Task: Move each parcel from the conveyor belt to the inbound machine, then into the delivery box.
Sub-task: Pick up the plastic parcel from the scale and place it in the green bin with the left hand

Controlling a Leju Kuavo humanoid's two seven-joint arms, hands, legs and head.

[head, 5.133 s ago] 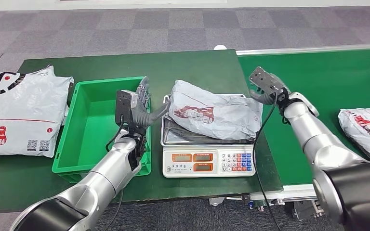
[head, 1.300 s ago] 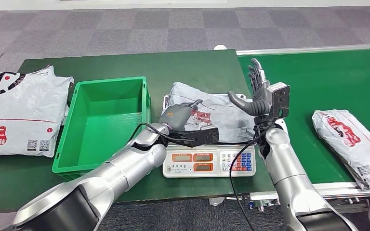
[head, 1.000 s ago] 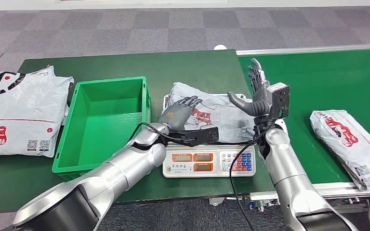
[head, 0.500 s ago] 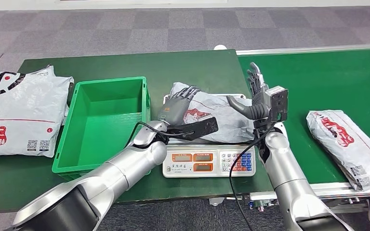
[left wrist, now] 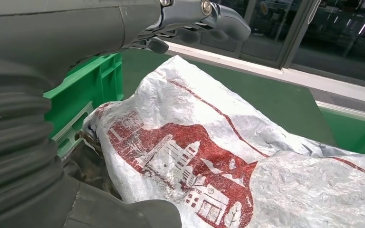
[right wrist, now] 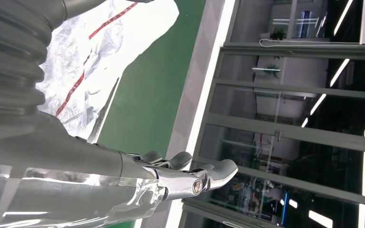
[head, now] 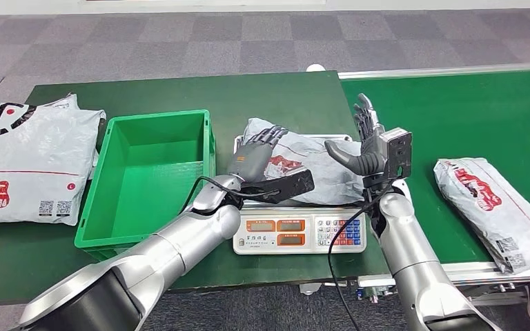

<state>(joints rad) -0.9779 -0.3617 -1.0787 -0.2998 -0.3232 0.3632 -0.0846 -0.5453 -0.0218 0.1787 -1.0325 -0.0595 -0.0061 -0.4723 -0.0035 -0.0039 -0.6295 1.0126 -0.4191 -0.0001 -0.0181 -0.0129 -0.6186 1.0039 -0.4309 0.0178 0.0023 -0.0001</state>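
- While the parcel (head: 303, 162) lies on the weighing scale (head: 297, 231), the inbound machine, the worktop (head: 145, 89) carries an empty green delivery box (head: 148, 176) just to its left.
- On the conveyor belt (head: 469, 110) a second parcel (head: 490, 210) waits.
- Step in hand, as I judge it: taking the weighed parcel off the scale.
- Left robot hand (head: 252, 157) rests over the parcel's left end, fingers apart, gripping nothing.
- Right robot hand (head: 367, 141) stands beside the right end, fingers spread.
- Next move calls for closing both on the bag, then lifting it left into the box.
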